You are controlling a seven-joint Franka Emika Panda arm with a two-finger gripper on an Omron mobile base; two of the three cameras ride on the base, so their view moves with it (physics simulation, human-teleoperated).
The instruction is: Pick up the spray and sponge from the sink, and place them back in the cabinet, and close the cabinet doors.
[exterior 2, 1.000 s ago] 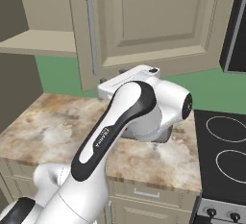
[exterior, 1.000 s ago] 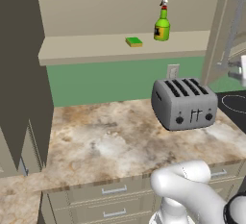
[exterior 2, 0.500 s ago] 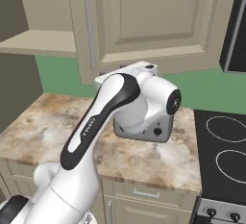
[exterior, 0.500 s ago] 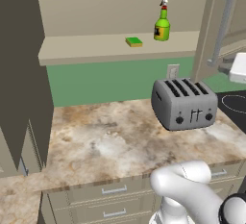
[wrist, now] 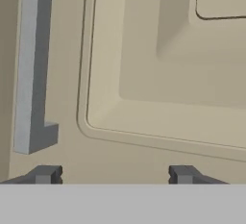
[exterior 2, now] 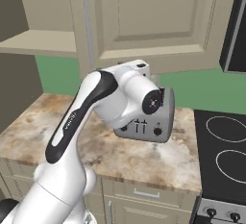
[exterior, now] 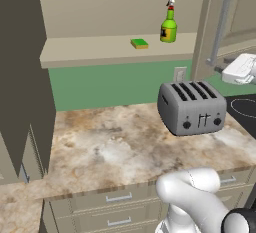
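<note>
The spray (exterior: 169, 25) and sponge (exterior: 139, 43) both sit on the cabinet (exterior: 110, 47) shelf, the bottle upright toward the right, the sponge lying flat a little to its left, the two apart. That part of the job looks done; what remains, by my reading, is shutting the doors. The right door (exterior: 214, 29) stands swung out, its edge above the toaster (exterior: 192, 106) on the tabletop (exterior: 105, 147), and its slim silver handle (exterior: 220, 27) runs vertically down the panel. In the hand view the claw (wrist: 113, 175) faces the door's panelled front (wrist: 158, 64) close up, fingertips (wrist: 45, 174) well apart with nothing between them, the handle's lower end (wrist: 33, 98) just above the left tip. Whether the tips touch the panel cannot be told. The left door (exterior: 22, 77) is the dark slab at the left edge of the left base view, also open. A door like this is stiff and hinged, so it should swing on a steady push without needing a grip; the flat frame near the handle side, far from the hinge, is probably the best place to press, since it gives the most leverage. The painted face is likely slick, so a glancing contact could slide off. The toaster sits close beneath the door, so the arm must stay clear of it.
</note>
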